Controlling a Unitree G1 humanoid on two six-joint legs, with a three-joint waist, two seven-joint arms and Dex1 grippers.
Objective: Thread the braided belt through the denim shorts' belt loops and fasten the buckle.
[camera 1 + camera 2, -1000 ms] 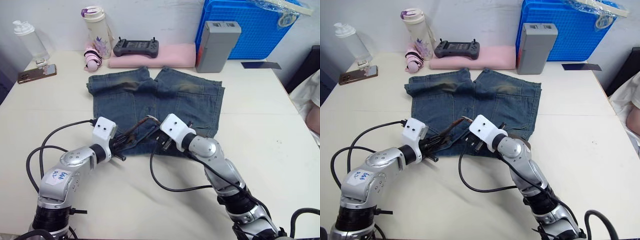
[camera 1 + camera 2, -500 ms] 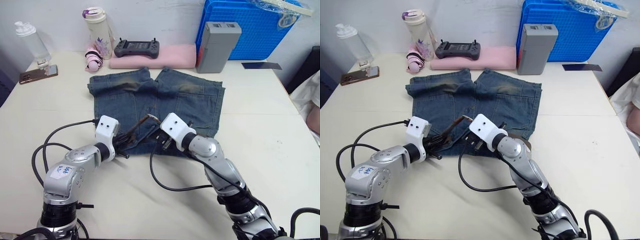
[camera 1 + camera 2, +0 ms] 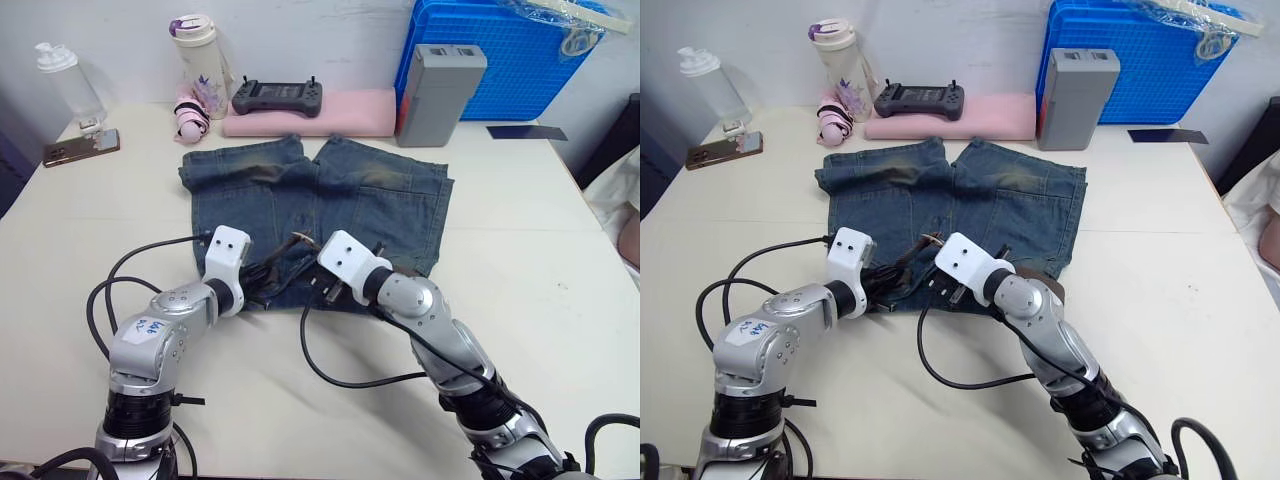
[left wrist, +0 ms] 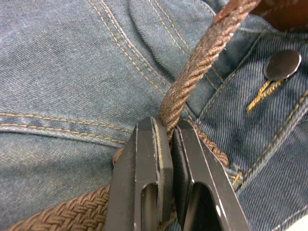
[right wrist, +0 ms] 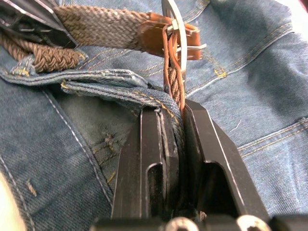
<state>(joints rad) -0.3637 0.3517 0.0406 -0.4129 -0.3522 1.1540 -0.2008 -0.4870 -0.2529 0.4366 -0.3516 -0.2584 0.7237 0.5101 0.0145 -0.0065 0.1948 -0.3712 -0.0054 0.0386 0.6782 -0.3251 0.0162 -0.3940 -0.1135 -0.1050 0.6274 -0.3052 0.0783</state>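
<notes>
I read this as the fastening step. My left gripper [image 4: 166, 144] is clenched on the braided belt [image 4: 202, 57] at the waistband of the denim shorts [image 3: 320, 205], and my right gripper [image 5: 173, 125] pinches belt and denim together just below the buckle [image 5: 174, 24]. Next I would feed the strap toward the buckle at twelve o'clock. The table [image 3: 520, 250] lies bare at three o'clock; the grey box [image 3: 438, 92] stands well apart.
</notes>
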